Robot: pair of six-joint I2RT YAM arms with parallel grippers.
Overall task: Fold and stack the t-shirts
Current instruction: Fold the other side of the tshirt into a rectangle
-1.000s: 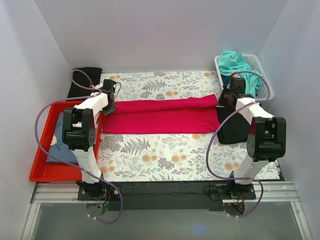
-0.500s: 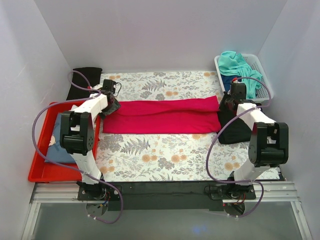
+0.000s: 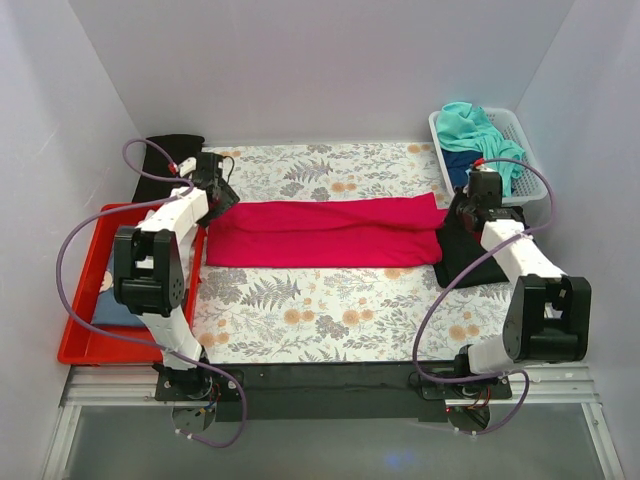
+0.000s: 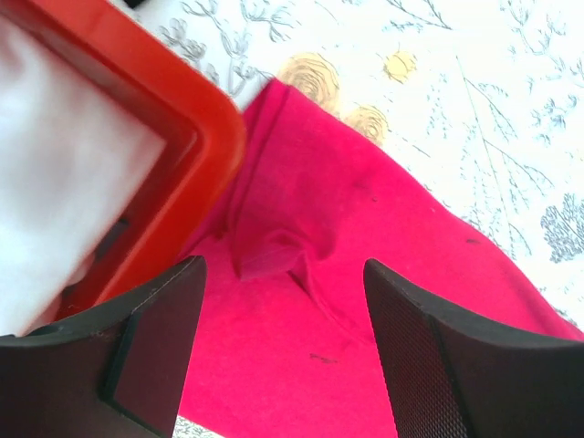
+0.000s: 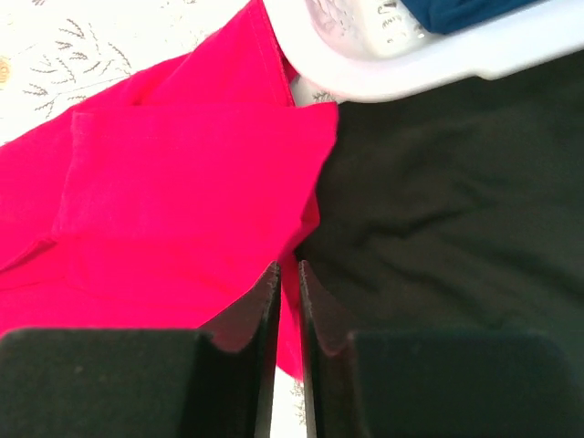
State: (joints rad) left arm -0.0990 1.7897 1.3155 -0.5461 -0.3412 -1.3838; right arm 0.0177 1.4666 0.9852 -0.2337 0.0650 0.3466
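A crimson-red t-shirt (image 3: 330, 232) lies folded into a long band across the patterned table cover. My left gripper (image 3: 222, 196) hovers over its left end beside the red tray. In the left wrist view the gripper (image 4: 283, 274) stands wide open above the red t-shirt (image 4: 401, 228), holding nothing. My right gripper (image 3: 458, 212) is at the shirt's right end. Its jaws (image 5: 287, 266) are parted by a narrow slit, with the red t-shirt (image 5: 164, 201) lying flat beyond them. A black t-shirt (image 3: 478, 262) (image 5: 438, 219) lies under the right arm.
A white basket (image 3: 523, 130) (image 5: 438, 68) at the back right holds a teal t-shirt (image 3: 470, 122) and a navy one (image 3: 462, 160). The red tray (image 3: 80, 345) (image 4: 173, 119) at the left holds a folded blue shirt (image 3: 110, 310). Black cloth (image 3: 165, 158) lies at the back left.
Both grippers have let go of the red t-shirt's ends and risen a little. The left jaws opened wide, the right ones parted slightly. The shirt lies flatter.
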